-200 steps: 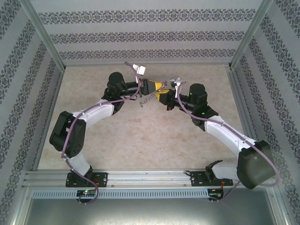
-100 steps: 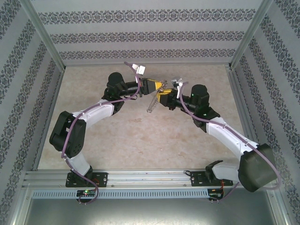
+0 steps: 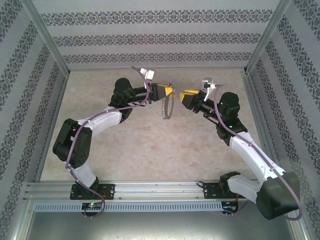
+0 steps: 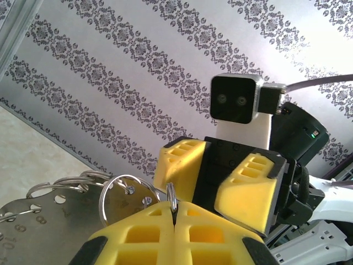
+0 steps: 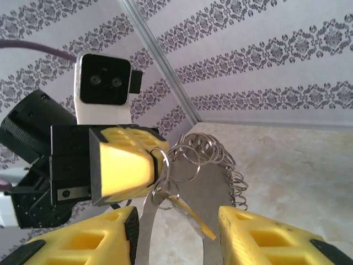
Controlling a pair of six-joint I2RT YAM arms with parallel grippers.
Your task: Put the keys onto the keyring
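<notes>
One thin pinch: clamped left gripper (image 3: 170,90) holds large dark-grey metal keyring hoop (image 3: 166,107); empty right gripper (image 3: 189,95) at 3 o'clock, jaws partly apart, may snag it.

stamped numbers run along the silvery metal band (image 4: 38,218) of the keyring (image 3: 163,111), seen from the left wrist: an "8" reads clearly, what looks like a "10" sits at the frame's edge, and the other digits are too blurred to read.
</notes>
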